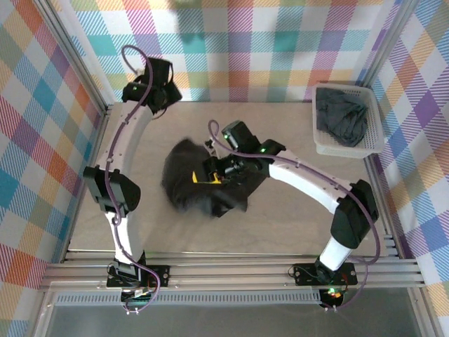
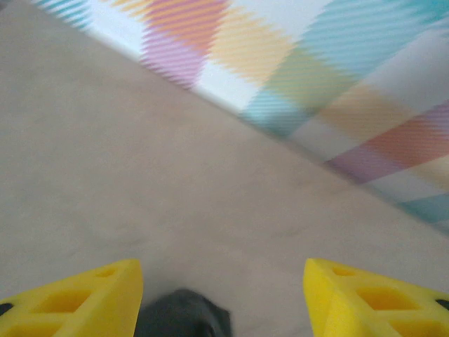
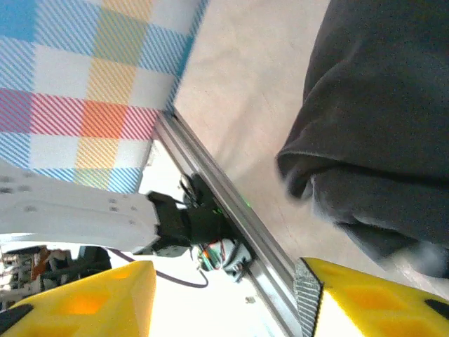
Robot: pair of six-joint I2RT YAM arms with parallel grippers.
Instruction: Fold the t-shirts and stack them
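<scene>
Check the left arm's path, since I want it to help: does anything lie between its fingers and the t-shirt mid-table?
Nothing visible: bare table lies between the left fingers and the t-shirt. The right fingers hang open over the shirt itself.

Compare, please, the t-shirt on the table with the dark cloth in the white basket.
The table t-shirt lies sprawled on the table; the basket cloth sits bunched inside the white basket at the far right corner. The table t-shirt has the right gripper over it; the basket cloth has no arm near. Both are dark grey, wrinkled and unfolded.
</scene>
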